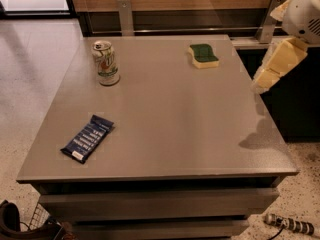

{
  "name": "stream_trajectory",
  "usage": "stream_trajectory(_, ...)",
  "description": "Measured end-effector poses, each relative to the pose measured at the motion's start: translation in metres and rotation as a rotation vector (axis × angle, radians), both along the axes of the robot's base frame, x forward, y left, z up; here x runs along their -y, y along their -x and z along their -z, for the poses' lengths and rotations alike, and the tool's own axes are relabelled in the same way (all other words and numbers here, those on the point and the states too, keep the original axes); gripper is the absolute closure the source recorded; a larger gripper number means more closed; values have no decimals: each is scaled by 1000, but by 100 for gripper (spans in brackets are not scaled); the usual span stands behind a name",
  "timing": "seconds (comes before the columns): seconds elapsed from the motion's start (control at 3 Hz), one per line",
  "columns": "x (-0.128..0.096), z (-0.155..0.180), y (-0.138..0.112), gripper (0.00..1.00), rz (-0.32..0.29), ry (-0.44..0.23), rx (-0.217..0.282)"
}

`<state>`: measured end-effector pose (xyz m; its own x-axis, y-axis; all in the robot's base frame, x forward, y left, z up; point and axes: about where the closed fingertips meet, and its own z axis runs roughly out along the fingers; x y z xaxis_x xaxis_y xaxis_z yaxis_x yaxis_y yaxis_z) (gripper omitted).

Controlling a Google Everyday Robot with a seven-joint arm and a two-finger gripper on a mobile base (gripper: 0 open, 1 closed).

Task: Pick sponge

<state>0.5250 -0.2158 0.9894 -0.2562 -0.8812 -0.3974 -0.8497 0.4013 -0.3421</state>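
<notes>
Sponge [203, 55] is found lying flat near the far right corner of the bench [175, 129], green scouring face up and foam body down. It is set a little in from both edges, so room is left around it for a grasp from above.

The gripper [270, 46] is held in the air just outside the right edge, nearer the far corner than the front one, and well apart from the sponge. Its two pale yellow fingers [277, 64] are seen spread wide with nothing between them, which is judged to suit an approach already under way. No contact with the bench is shown; only a shadow is cast near the right edge.

A can [106, 62] is stood upright towards the far left corner, and a blue packet [88, 138] is laid flat near the front left corner. Both are kept well away from the sponge, so the path from the right edge is thought to be free of them.

The pick is judged to be at its start: the gripper would have to be carried inward over the far right corner and lowered across the sponge's narrow width. Soft foam is expected to yield when squeezed.
</notes>
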Motion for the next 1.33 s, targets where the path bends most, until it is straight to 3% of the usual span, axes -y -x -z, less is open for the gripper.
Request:
stream_trajectory(0.33,-25,17,-63,0,79,-270,83)
stream_trajectory(0.67,-38,25,-101,0,123,-415,156)
stream_trajectory(1.0,-46,30,-140,0,197,-514,234)
stream_trajectory(1.33,-45,37,-167,0,300,-598,283)
